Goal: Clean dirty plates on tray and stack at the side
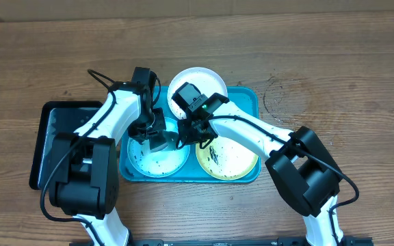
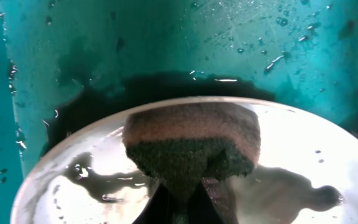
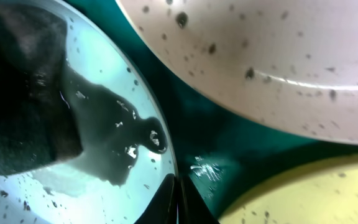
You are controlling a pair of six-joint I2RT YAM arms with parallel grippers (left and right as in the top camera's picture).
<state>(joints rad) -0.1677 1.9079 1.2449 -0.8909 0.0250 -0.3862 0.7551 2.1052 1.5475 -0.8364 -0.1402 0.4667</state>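
Teal-blue tray [image 1: 249, 102] holds three black-speckled plates: white plate [image 1: 200, 78] overlapping the far rim, wet teal-rimmed plate [image 1: 152, 162] front-left, yellow-green plate [image 1: 234, 160] front-right.

**Arm Bodies: Appearance as Seen From My Station**

I see two arms of like build. The left arm [image 1: 104, 116] and right arm [image 1: 252, 130] have white rounded link shells joined by black, blocky joint housings [image 1: 81, 174]. A thin black cable [image 1: 101, 78] loops beside each. The right wrist module carries a small green marking [image 1: 197, 104]. The left fingers [image 2: 155, 211] and right fingers [image 3: 199, 208] appear as dark tapering wedges.
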